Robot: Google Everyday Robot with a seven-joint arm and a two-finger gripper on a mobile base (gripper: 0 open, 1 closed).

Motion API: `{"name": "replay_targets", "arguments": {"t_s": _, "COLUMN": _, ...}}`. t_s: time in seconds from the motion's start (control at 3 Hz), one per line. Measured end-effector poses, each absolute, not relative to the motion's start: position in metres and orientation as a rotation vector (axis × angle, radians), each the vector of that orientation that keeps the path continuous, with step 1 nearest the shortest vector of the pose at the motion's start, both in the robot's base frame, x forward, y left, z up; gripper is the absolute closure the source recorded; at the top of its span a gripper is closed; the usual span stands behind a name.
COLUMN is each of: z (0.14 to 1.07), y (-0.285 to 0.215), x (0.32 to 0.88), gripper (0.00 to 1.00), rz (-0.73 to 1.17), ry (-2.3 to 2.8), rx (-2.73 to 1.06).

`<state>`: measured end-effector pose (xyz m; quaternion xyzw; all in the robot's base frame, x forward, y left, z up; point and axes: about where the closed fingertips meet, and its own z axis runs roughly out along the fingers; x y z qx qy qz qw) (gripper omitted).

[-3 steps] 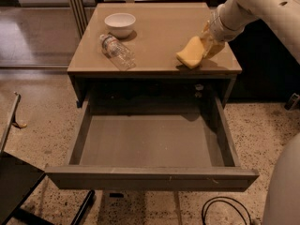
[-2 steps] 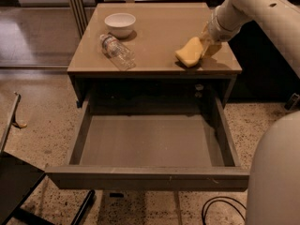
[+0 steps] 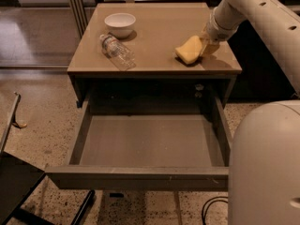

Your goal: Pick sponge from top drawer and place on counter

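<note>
Dim, warm light fell from above; the counter (image 3: 159,27) carried a soft sheen, the gripper (image 3: 206,43) at upper right shadowed it, and the recess (image 3: 145,95) below lay dark.

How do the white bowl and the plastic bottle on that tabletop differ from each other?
The bowl is white and opaque; the bottle is clear plastic. The bowl stands upright, while the bottle lies on its side. The bowl sits farther back; the bottle lies nearer the front edge. Both rest on the left of the counter, away from the sponge and the robot's hand on the right.
</note>
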<state>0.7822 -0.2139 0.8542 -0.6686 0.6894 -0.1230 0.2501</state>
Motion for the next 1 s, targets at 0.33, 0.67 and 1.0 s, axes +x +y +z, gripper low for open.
{"name": "replay_targets", "arguments": {"t_s": 0.33, "z": 0.8540, "y": -0.2141, "x": 0.7824, "gripper": 0.13, "rz": -0.333, "ry": 1.879, "rx": -1.820}}
{"name": "replay_targets", "arguments": {"t_s": 0.67, "z": 0.8539, "y": -0.2140, "x": 0.7824, "gripper": 0.00, "rz": -0.333, "ry": 1.879, "rx": -1.820}}
{"name": "replay_targets", "arguments": {"t_s": 1.0, "z": 0.8539, "y": -0.2140, "x": 0.7824, "gripper": 0.00, "rz": -0.333, "ry": 1.879, "rx": -1.820}}
